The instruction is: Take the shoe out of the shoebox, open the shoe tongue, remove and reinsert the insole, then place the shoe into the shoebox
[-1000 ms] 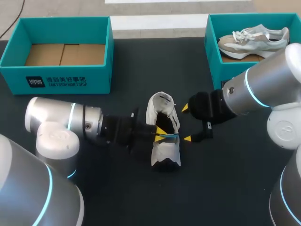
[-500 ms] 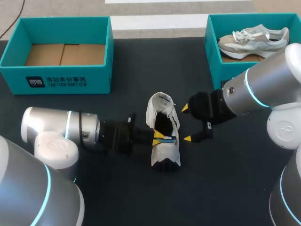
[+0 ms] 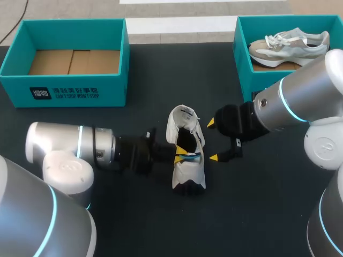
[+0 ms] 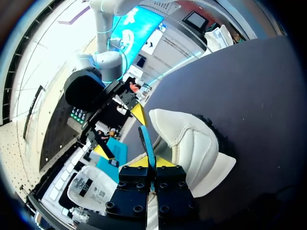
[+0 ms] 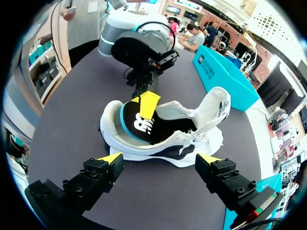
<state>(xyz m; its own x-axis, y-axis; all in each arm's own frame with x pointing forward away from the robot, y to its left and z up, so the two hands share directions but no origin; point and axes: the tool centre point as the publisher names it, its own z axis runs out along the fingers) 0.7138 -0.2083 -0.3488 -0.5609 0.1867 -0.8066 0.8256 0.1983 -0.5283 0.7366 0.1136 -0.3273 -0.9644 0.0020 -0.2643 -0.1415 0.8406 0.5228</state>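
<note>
Change: the left arm [image 3: 102,147] has barely moved since one second ago; the shoe [image 3: 187,174] has not moved.
Left gripper [image 3: 183,153]: middle of the frame, closed on the insole [image 5: 144,125] inside the shoe's heel.
Shoe: white and black, on the dark table [image 3: 268,214], tongue lifted open.
Right gripper [image 3: 212,140]: just right of the shoe, fingers wide apart, holding nothing.
Left shoebox [image 3: 69,93]: upper left, teal, cardboard floor visible.
Right shoebox [image 3: 244,75]: upper right, teal, holds a second shoe [image 3: 289,45].
</note>
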